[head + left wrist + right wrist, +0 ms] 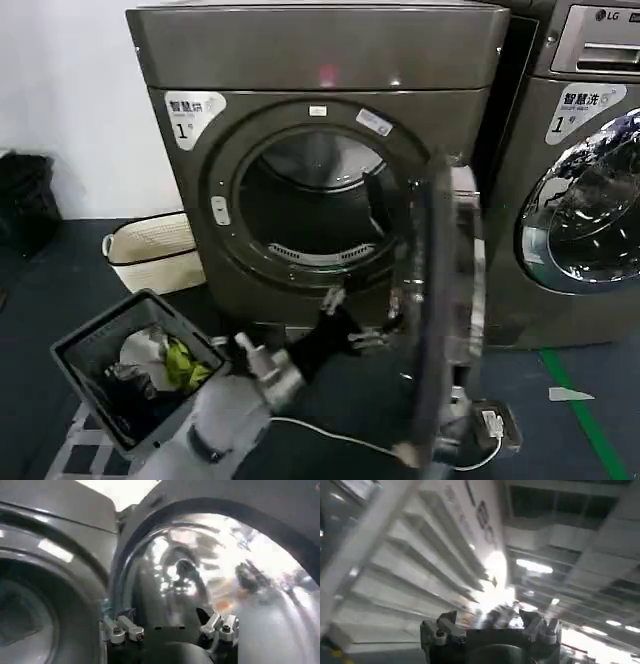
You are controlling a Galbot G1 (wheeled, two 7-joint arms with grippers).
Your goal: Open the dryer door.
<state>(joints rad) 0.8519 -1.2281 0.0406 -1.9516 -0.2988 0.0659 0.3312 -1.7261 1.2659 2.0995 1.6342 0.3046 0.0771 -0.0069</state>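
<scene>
Swinging the chrome-ringed round dryer door (pixel 450 300) wide at centre-right off the brown-grey metallic dryer (pixel 300 60); left gripper (pixel 355 318), jaws open, pushing its inner face. Needing further outward push.

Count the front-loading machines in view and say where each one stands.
2. The dryer stands at centre, its dryer door swung open toward the robot. A second machine with an LG logo stands to its right, door shut. Others may lie beyond the frame.

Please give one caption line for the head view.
Left gripper reaches at the swung-open dryer door.
</scene>
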